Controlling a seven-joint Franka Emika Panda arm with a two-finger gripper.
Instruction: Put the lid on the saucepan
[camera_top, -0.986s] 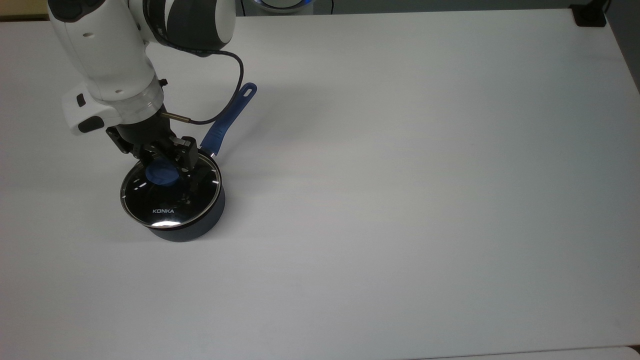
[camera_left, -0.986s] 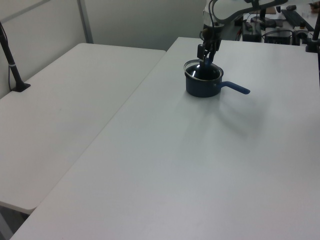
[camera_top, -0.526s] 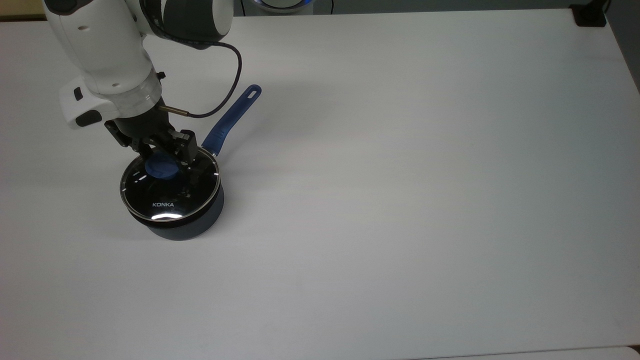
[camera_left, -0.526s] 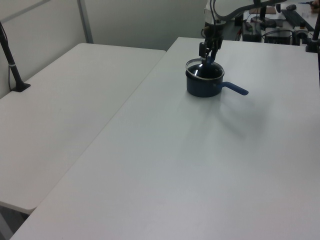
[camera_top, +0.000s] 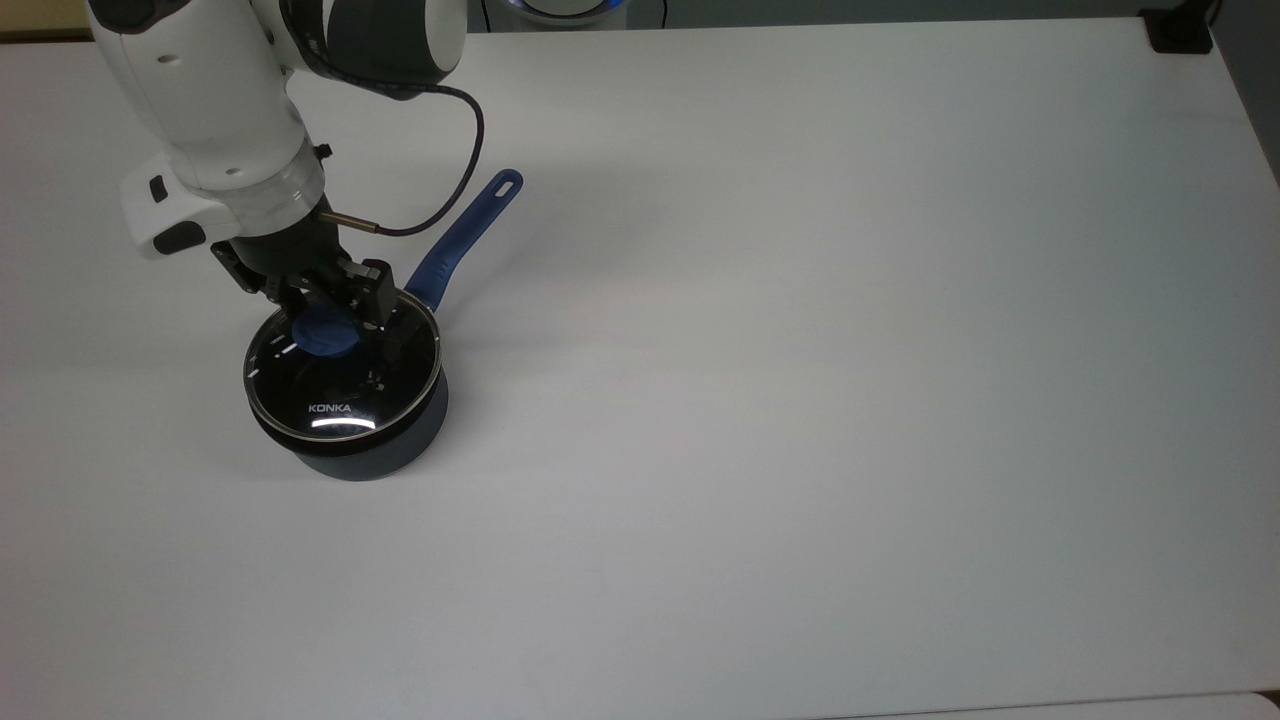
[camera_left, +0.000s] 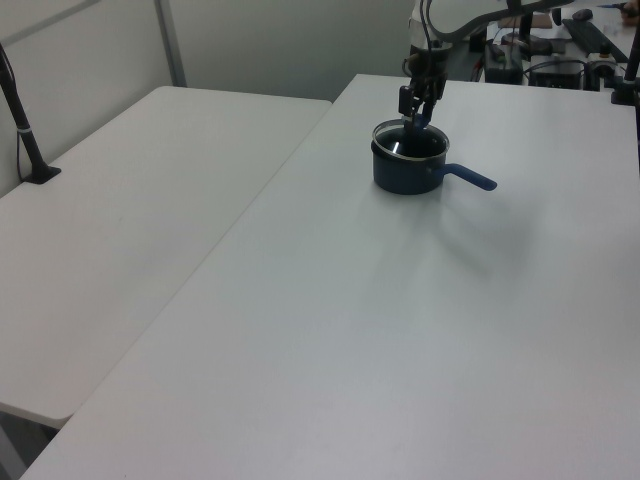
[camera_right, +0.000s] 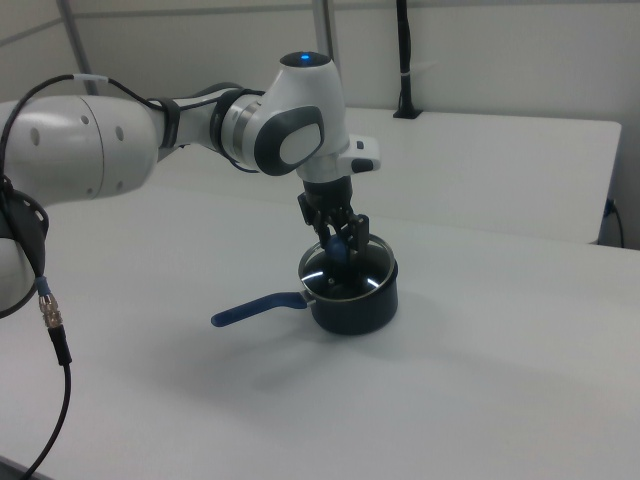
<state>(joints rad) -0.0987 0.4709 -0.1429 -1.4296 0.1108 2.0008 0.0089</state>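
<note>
the one readable text is the white word "konka", printed in small capital letters on the glass of the lid (camera_top: 342, 375), near the rim on the side toward the top view's bottom edge, just above a bright glare streak. the lid sits on the saucepan (camera_top: 375, 452), which stands toward the left edge of the table (camera_top: 800, 400) in the top view. in the left view and the right view the lettering cannot be made out.

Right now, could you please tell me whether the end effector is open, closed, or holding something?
End effector: closed on the blue knob of the lid, which sits over the saucepan.
</note>
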